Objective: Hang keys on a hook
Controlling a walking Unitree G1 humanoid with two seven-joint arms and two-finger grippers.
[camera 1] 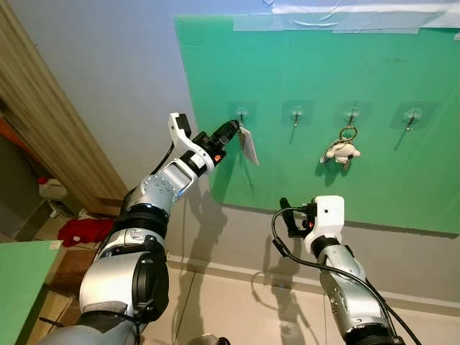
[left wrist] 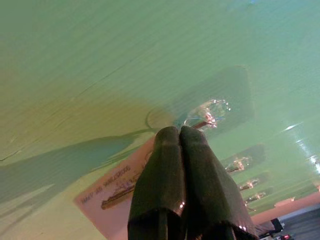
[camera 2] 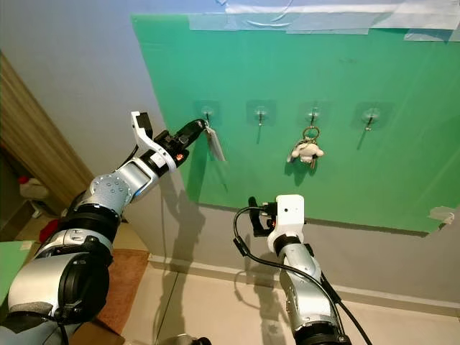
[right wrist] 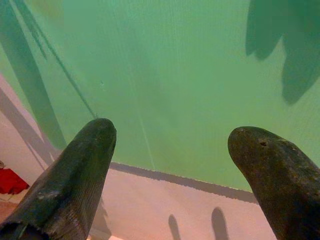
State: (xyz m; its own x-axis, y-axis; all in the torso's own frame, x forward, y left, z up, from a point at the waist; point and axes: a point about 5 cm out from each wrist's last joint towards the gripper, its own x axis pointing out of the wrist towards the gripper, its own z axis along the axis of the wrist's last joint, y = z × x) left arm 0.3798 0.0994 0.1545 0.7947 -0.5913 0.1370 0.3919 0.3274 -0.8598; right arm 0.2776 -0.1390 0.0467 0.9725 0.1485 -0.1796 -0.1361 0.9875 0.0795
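your left gripper (camera 1: 233, 127) is pinched shut on the keys (camera 1: 248, 144), right up at the first hook (camera 1: 241, 113) on the green board (camera 1: 374, 65), and the white tag hangs just under its tips. your right gripper (right wrist: 170, 150) waits lower down, fingers wide apart, holding nothing. a toy keyring (camera 1: 342, 149) hangs two hooks farther along.

Matt green board (camera 1: 374, 65); clear glossy plastic hooks (camera 1: 296, 113); silver metal arms; matt black pincer fingers (left wrist: 165, 185) (left).

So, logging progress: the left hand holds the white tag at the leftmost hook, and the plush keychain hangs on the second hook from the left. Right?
Not quite. The left hand does hold the white tag at the leftmost hook, but the left eye view shows the plush keychain on the third hook from the left.
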